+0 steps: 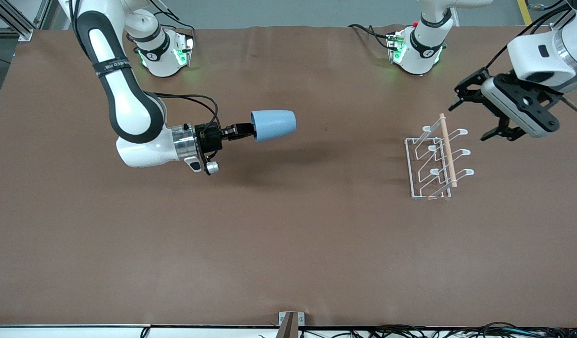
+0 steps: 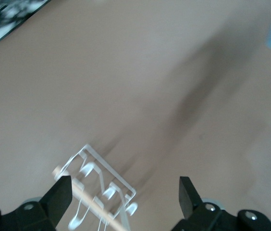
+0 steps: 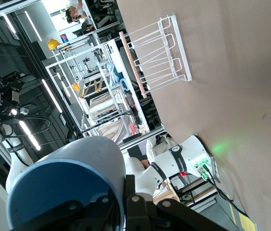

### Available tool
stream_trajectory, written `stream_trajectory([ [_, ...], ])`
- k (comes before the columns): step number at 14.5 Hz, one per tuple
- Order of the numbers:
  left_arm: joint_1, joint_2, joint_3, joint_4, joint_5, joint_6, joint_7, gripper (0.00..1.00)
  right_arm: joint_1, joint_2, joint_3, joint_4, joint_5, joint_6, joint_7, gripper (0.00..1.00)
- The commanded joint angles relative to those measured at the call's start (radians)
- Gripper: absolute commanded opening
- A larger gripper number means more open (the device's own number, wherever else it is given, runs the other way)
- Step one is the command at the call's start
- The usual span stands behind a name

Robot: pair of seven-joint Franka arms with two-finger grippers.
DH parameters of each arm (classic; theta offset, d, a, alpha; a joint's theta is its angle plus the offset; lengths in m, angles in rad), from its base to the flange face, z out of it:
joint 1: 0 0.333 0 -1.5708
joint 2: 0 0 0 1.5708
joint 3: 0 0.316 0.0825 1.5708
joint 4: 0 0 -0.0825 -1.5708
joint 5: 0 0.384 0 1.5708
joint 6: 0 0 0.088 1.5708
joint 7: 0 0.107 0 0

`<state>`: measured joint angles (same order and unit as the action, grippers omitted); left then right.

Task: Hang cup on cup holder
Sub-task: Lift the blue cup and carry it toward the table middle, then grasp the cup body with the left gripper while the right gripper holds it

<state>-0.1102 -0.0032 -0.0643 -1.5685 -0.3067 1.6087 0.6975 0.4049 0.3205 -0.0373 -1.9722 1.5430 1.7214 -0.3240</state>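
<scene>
The light-blue cup (image 1: pixel 273 125) hangs on its side in the air over the middle of the table, base pointing toward the left arm's end. My right gripper (image 1: pixel 247 131) is shut on the cup's rim (image 3: pixel 68 183), one finger inside and one outside (image 3: pixel 124 195). The white wire cup holder (image 1: pixel 434 162) with its wooden rod stands on the table toward the left arm's end, with nothing on its prongs. Above the holder's edge hovers my left gripper (image 1: pixel 469 122), open and holding nothing (image 2: pixel 125 193); the holder (image 2: pixel 99 185) shows between its fingers. The holder (image 3: pixel 160 52) lies on the left arm's side of the cup.
The brown table cloth (image 1: pixel 288 244) stretches wide between the cup and the holder. Both arm bases (image 1: pixel 164 51) (image 1: pixel 417 49) stand along the edge farthest from the front camera. A small metal bracket (image 1: pixel 290 323) sits at the nearest edge.
</scene>
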Motion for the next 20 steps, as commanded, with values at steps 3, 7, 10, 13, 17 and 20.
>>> stream_trajectory([
  [3,-0.031,0.032,-0.187,0.013,-0.032,-0.018,0.125,1.00,0.014,-0.012,-0.010,-0.017,0.039,0.003,-0.006,0.01],
  [7,-0.042,0.130,-0.400,0.018,-0.032,0.022,0.103,1.00,0.015,-0.012,-0.010,-0.017,0.039,0.004,-0.006,0.01],
  [10,-0.101,0.215,-0.448,0.005,-0.032,0.133,0.070,1.00,0.015,-0.012,-0.010,-0.017,0.039,0.004,-0.007,0.01],
  [13,-0.161,0.281,-0.448,0.008,-0.019,0.241,-0.019,1.00,0.015,-0.012,-0.010,-0.017,0.039,0.004,-0.007,0.01],
  [17,-0.174,0.308,-0.447,0.013,0.021,0.304,-0.023,1.00,0.015,-0.012,-0.010,-0.017,0.039,0.004,-0.009,0.01],
  [20,-0.172,0.307,-0.447,0.015,0.063,0.318,-0.024,1.00,0.015,-0.012,-0.010,-0.017,0.039,0.003,-0.009,0.01],
])
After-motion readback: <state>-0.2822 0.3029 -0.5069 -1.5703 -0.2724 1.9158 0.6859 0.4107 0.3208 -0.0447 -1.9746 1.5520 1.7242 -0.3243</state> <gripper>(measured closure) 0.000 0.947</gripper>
